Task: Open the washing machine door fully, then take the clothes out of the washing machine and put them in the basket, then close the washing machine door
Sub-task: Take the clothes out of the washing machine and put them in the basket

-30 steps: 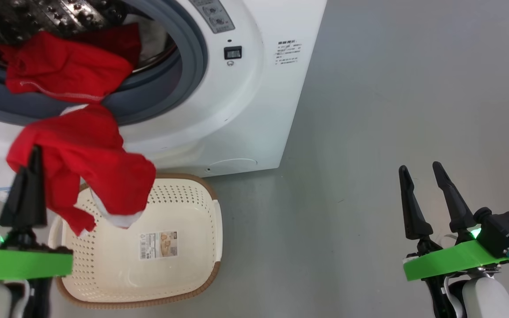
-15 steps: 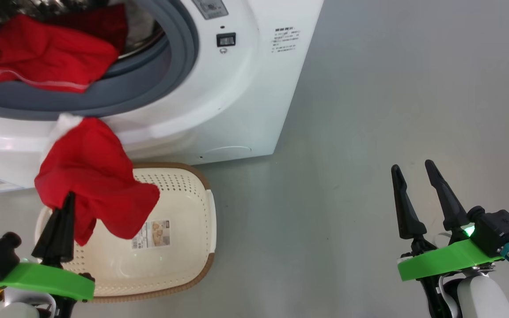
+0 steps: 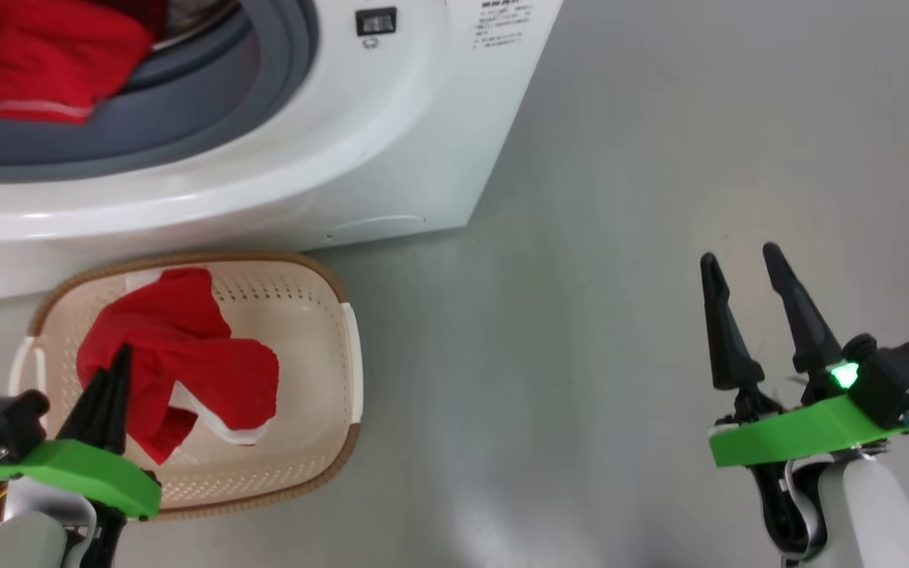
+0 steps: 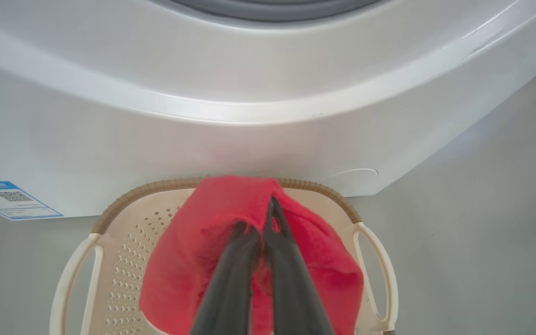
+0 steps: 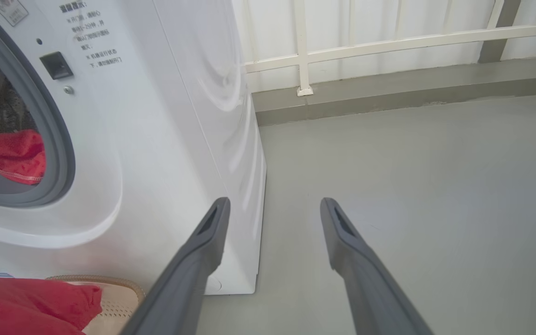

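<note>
- The left gripper (image 3: 121, 356) had brought the red garment (image 3: 186, 371) down from in front of the drum mouth. The cloth now slumped inside the basket (image 3: 265, 258), with the fingers still pinched shut on it.
- To my eye this piece was delivered, bar letting go.
- A second red garment (image 3: 36, 55) lay over the grey seal of the washing machine (image 3: 391, 158), so the unloading looked unfinished.
- The basket's far rim stood just beside the machine's front, which left little room there. Its right side faced open floor (image 3: 581, 315).
- The right gripper (image 3: 739, 252) hung with its fingers spread wide, holding nothing, well apart from the basket.
</note>
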